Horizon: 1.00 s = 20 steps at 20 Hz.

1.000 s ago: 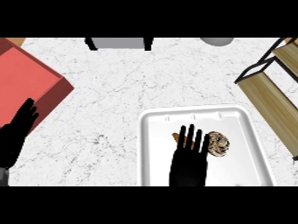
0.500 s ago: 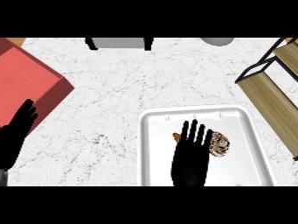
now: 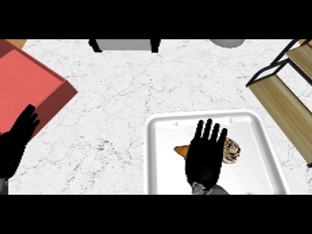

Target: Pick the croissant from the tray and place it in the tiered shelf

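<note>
A white tray [image 3: 246,122] lies on the marble counter at lower centre-right. On it rests a brown croissant [image 3: 233,150], mostly hidden; one orange-brown tip pokes out at the hand's left side. My right hand [image 3: 206,155] hovers over the tray with fingers straight and spread, covering part of the croissant. The tiered shelf [image 3: 294,103], wooden boards in a black frame, stands at the right edge. My left hand [image 3: 11,145] rests open at the lower left, fingers up, beside the red box.
A red box [image 3: 19,89] fills the upper left. A grey block [image 3: 124,45] and a grey round object [image 3: 227,43] sit at the counter's far edge. Bare marble lies between the red box and the tray.
My right hand has slid slightly up and right across the tray, covering less of the croissant's left tip. The left hand has stayed where it was.
</note>
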### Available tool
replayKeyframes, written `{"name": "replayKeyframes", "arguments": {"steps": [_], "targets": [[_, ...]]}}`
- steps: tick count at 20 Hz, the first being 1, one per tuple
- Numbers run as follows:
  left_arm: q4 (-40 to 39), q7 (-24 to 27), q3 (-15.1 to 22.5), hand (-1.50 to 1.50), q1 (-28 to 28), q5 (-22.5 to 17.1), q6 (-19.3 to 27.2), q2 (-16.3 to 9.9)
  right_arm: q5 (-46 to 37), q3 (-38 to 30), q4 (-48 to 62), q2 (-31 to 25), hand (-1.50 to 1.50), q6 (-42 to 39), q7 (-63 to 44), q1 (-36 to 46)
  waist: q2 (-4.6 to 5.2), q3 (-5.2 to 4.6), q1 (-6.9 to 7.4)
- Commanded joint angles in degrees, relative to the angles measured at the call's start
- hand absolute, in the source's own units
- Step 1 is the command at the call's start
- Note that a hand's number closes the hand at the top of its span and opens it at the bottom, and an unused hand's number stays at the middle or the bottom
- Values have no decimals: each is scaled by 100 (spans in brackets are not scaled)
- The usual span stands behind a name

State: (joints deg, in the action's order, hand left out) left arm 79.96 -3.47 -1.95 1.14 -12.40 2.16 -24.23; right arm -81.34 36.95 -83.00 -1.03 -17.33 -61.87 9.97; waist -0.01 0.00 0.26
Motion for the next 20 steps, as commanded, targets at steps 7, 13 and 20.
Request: {"name": "replayKeyframes", "arguments": {"steps": [7,13,20], "targets": [[102,194,-216,0,423,68,-290,28,104,-505,794,101,150,432,-264,92,-1,2,29],[226,-307,-178,0,-105,296,-17,276,4,-433,1094,103,150,565,12,176,3,3,10],[365,-152,-293,0,216,319,-205,336,-663,-185,248,26,150,49,22,-37,-10,1,-5]]}}
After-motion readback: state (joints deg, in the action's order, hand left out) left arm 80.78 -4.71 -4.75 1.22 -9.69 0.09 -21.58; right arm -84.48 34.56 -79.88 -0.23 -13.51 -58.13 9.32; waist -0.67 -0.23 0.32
